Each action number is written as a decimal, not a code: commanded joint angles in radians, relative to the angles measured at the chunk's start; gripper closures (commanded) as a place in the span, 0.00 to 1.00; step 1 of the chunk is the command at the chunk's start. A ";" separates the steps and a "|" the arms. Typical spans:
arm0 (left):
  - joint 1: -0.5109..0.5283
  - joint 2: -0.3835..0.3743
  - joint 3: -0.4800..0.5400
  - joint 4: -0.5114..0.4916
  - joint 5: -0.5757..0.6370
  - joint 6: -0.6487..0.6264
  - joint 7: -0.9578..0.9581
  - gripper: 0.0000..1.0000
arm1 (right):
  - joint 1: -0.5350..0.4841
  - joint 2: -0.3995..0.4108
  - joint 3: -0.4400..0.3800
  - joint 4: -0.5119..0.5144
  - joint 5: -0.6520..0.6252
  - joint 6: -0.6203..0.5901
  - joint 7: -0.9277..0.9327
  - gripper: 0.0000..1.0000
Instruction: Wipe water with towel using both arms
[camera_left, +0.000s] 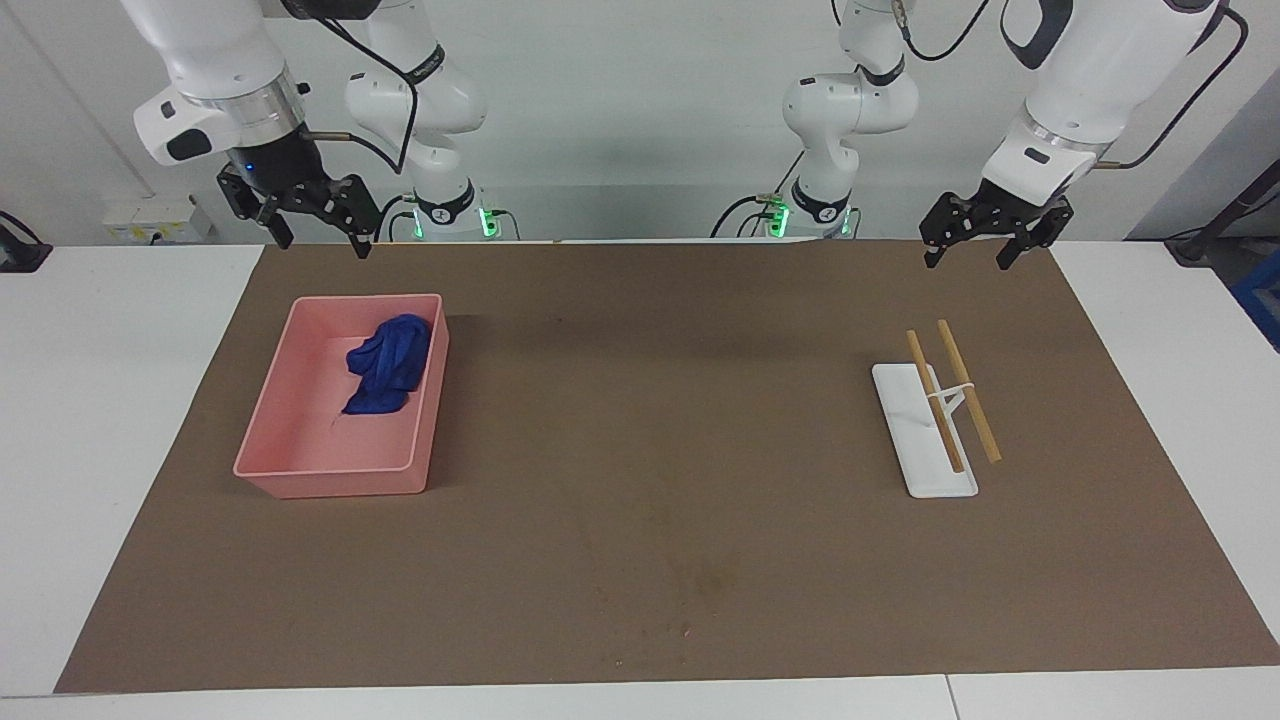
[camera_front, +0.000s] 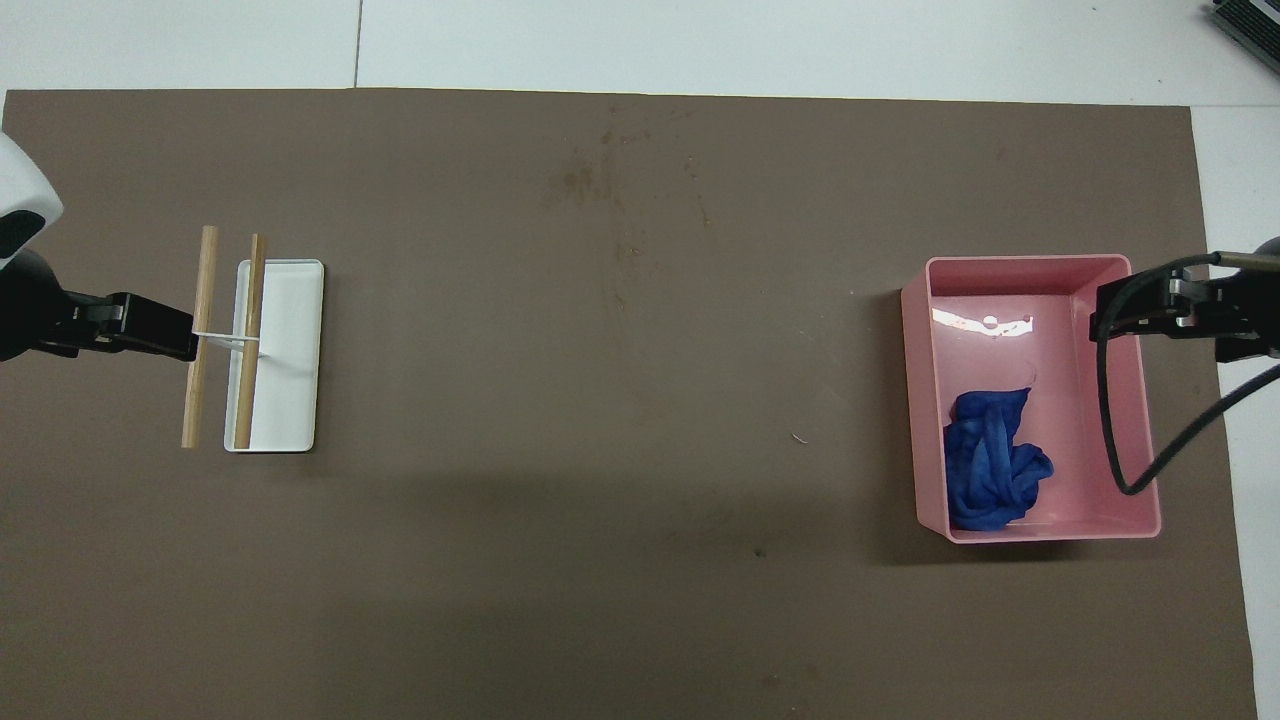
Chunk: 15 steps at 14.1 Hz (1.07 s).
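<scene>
The deep-blue towel (camera_left: 388, 365) (camera_front: 990, 465) lies crumpled in the pink tray (camera_left: 330, 470) (camera_front: 1030, 262), against the wall toward the table's middle and touched by nothing. My right gripper (camera_left: 320, 243) (camera_front: 1105, 320) hangs high and open over the tray's edge at the right arm's end, holding nothing. At the left arm's end of the mat my left gripper (camera_left: 968, 262) (camera_front: 185, 345) waits open and empty in the air, over the white stand's rods in the overhead view. I cannot make out any water on the mat.
A white stand (camera_left: 925, 455) (camera_front: 290, 350) carrying two wooden rods (camera_left: 968, 392) (camera_front: 200, 335) sits toward the left arm's end. A brown mat (camera_left: 650, 450) covers most of the white table and has faint stains near its middle.
</scene>
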<state>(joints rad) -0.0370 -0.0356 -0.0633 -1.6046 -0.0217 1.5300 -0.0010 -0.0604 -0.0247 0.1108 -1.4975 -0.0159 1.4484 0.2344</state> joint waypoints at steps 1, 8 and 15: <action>0.008 -0.003 -0.003 -0.005 -0.011 -0.002 0.007 0.00 | -0.013 -0.009 0.006 0.002 -0.016 -0.020 -0.027 0.00; 0.008 -0.001 -0.001 -0.003 -0.007 0.007 0.009 0.00 | -0.029 -0.024 0.006 -0.024 -0.001 -0.043 -0.050 0.00; 0.009 -0.001 -0.001 -0.003 0.014 0.018 0.010 0.00 | -0.029 -0.049 0.007 -0.076 0.002 -0.040 -0.060 0.00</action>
<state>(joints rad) -0.0346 -0.0356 -0.0626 -1.6046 -0.0187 1.5352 -0.0003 -0.0734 -0.0413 0.1093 -1.5369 -0.0159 1.4082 0.1994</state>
